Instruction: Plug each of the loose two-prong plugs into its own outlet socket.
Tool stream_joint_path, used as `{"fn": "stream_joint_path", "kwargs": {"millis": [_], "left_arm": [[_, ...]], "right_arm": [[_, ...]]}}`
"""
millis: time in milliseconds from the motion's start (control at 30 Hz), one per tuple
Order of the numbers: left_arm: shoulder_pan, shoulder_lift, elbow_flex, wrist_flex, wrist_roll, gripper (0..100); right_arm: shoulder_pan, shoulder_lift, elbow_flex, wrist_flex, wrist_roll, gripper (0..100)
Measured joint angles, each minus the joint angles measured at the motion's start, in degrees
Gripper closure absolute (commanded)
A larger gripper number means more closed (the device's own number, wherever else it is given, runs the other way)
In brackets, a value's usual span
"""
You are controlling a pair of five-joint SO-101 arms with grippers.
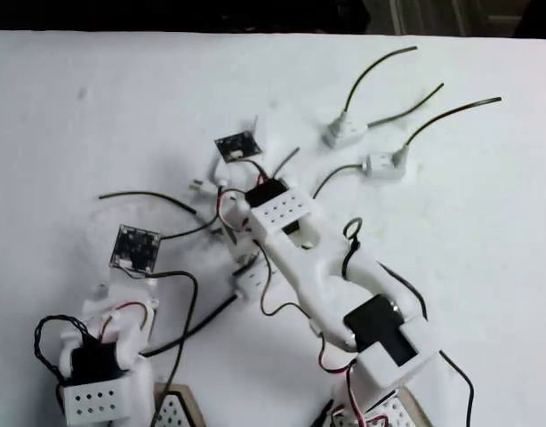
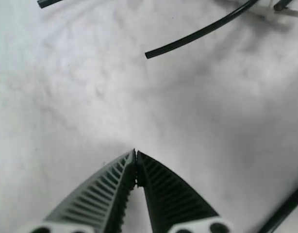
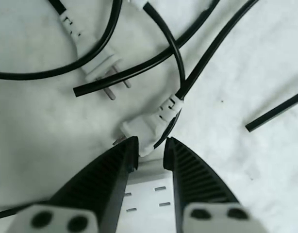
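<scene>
My right gripper [image 3: 150, 145] hangs open over a white outlet socket [image 3: 148, 194] with slots, and a white two-prong plug [image 3: 148, 127] on a black cord lies across just past its fingertips. A second loose plug [image 3: 101, 65] lies farther off with both prongs bare. From above, this gripper [image 1: 228, 222] sits mid-table among black cords. Two plugs [image 1: 344, 132] [image 1: 380, 165] with cords rest at the back right. My left gripper [image 2: 136, 160] is shut on nothing above bare table, near a cut cord end [image 2: 149, 54]; from above it [image 1: 113, 307] is at the front left.
Two small black square boards [image 1: 238, 145] [image 1: 135, 246] lie left of centre. Another white piece [image 1: 252, 281] with a cord sits beside the right arm. Black cords cross the middle. The table's far left and far right stretches are bare white.
</scene>
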Motion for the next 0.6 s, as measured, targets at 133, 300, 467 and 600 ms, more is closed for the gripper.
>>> {"fn": "stream_joint_path", "kwargs": {"millis": [133, 300, 467, 600], "left_arm": [[0.0, 0.0, 0.0, 0.0, 0.0, 98], [0.0, 0.0, 0.0, 0.0, 0.0, 98], [0.0, 0.0, 0.0, 0.0, 0.0, 98], [0.0, 0.0, 0.0, 0.0, 0.0, 98]], "right_arm": [[-0.35, 0.79, -0.09, 0.0, 0.0, 90.3], [-0.26, 1.93, -0.09, -0.26, 0.0, 90.3], [-0.26, 5.1, -2.99, -0.88, 0.0, 90.3], [-0.18, 7.65, -5.45, -0.79, 0.0, 90.3]]}}
